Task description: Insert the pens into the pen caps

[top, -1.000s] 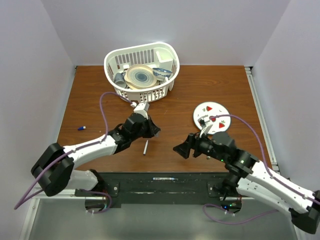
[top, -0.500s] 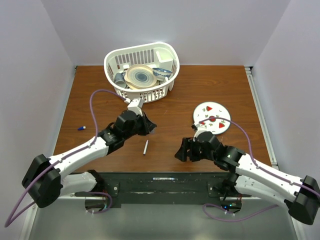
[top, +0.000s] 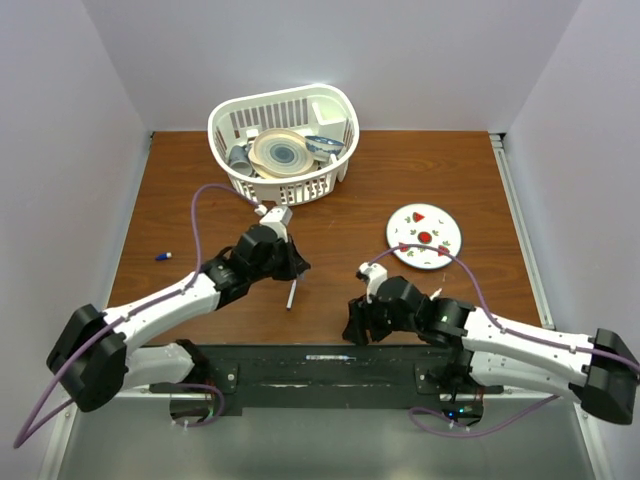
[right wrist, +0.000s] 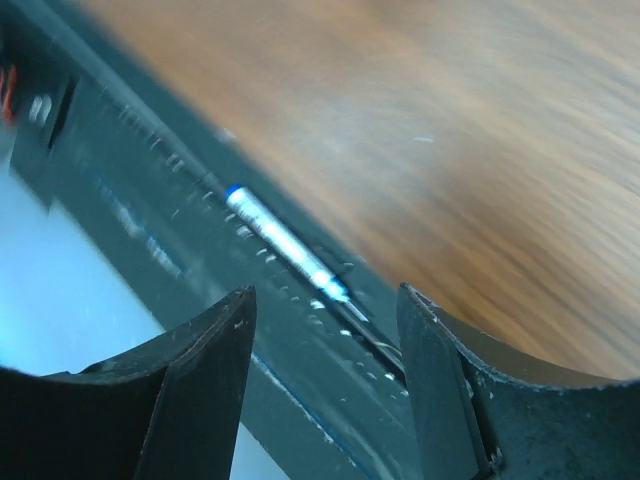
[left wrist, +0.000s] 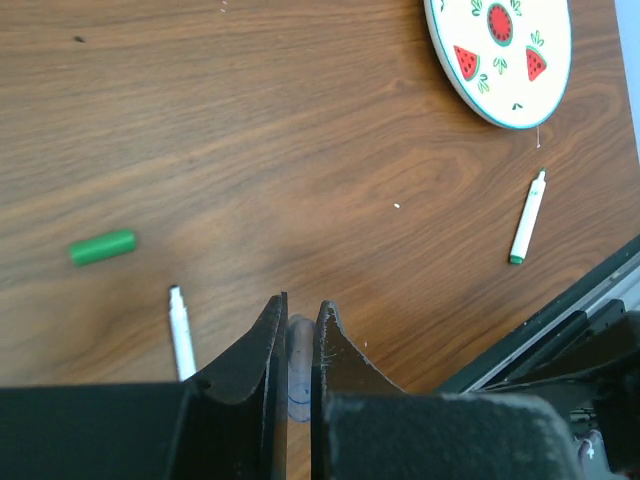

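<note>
Top view, left gripper (top: 293,268): on the side of the watermelon plate (top: 450,243) facing the white basket (top: 215,125), low over the brown table (top: 450,170).
Top view, white pen (top: 291,294): flat on the table, its upper end at the left gripper.
Top view, blue cap (top: 163,257): far across the table from the plate, by the left edge.
Top view, right gripper (top: 352,325): nearer the camera than the plate, at the black rail (top: 260,365).
Top view, blue-ended pen (top: 328,357): lies on that rail.
Left wrist, left gripper (left wrist: 297,305): jaws nearly together, clamped on a blurred pale lilac cap (left wrist: 297,365).
Left wrist, green cap (left wrist: 102,247): well apart from the plate (left wrist: 500,95), on bare wood.
Left wrist, white pen (left wrist: 181,335): just left of the fingers.
Left wrist, green-ended pen (left wrist: 527,218): near the plate, towards the rail.
Right wrist, right gripper (right wrist: 325,300): jaws apart, holding nothing; the view is blurred.
Right wrist, blue-ended pen (right wrist: 285,245): on the rail (right wrist: 150,200), beyond the fingers.
</note>
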Motion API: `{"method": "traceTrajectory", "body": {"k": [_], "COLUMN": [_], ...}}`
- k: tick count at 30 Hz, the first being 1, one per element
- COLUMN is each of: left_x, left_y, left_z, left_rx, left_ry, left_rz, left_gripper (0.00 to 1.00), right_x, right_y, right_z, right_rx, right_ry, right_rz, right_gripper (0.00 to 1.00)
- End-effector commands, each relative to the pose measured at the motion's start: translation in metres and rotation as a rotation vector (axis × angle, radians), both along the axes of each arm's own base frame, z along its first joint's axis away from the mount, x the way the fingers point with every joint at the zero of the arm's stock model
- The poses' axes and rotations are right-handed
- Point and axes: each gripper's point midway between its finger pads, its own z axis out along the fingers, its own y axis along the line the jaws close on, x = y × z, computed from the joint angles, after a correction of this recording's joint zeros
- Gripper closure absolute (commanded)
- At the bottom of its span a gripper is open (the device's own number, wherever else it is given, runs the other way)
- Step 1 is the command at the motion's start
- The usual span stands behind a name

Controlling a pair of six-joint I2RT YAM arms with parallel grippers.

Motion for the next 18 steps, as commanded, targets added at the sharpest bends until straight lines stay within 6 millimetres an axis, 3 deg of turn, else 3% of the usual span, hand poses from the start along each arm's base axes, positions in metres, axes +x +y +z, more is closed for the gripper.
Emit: {"method": "traceTrajectory", "body": {"k": [1,2,3,5,6,9,10,12,13,18], "left_x": [0.008,0.008,0.006,0.003,0.0,-0.008,-0.01,-0.015,-0.016,-0.023], "left_y": [0.019,0.024,0.03,0.039,0.047,0.061,0.064,0.069,0.071,0.077], "left_z": [0.052,0.059,0.073,0.087,0.1,0.121,0.125,0.131,0.132,0.132], "left_rx": [0.009,0.009,0.01,0.006,0.003,-0.017,-0.023,-0.036,-0.035,-0.038], "left_ry": [-0.131,-0.145,-0.173,-0.202,-0.228,-0.271,-0.281,-0.297,-0.299,-0.302], "left_rz": [0.046,0.054,0.064,0.083,0.098,0.128,0.133,0.141,0.143,0.142], "left_gripper": [1.0,1.0,1.0,1.0,1.0,1.0,1.0,1.0,1.0,1.0], "right_x": [-0.002,-0.002,-0.003,-0.011,-0.013,-0.016,-0.017,-0.018,-0.018,-0.019], "right_y": [0.028,0.035,0.036,0.047,0.048,0.06,0.062,0.071,0.071,0.08], "right_z": [0.005,0.008,-0.007,-0.008,-0.021,-0.025,-0.035,-0.036,-0.047,-0.061], "right_rx": [0.017,0.021,-0.031,-0.039,-0.086,-0.119,-0.145,-0.151,-0.187,-0.228], "right_ry": [-0.128,-0.137,-0.131,-0.136,-0.134,-0.164,-0.146,-0.148,-0.128,-0.137], "right_rz": [0.217,0.246,0.288,0.368,0.407,0.47,0.485,0.51,0.516,0.526], "right_gripper": [0.4,0.43,0.44,0.48,0.49,0.49,0.49,0.48,0.47,0.47]}}
